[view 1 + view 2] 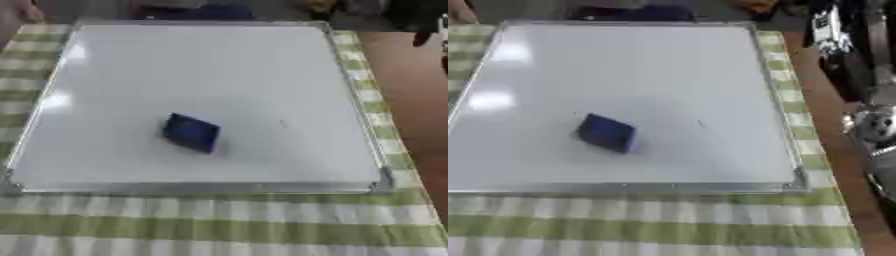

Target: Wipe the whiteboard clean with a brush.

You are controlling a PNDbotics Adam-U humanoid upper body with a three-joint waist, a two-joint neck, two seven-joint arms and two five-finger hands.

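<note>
A blue brush (190, 132) lies alone on the whiteboard (210, 65), a little left of centre in the lower half of the frame, turned at a slant. The board rests on a green and white checked cloth (219, 225). The right arm (859, 55) shows along the right edge of the right eye view; its fingers cannot be made out, and no hand touches the brush

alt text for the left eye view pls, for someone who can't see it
A blue eraser brush lies on a whiteboard with a silver frame, a little left of centre and toward its near edge. The board rests on a green and white checked cloth, with bare brown table to the right. A sliver of the robot's right arm is in this view, at the upper right edge.
</note>
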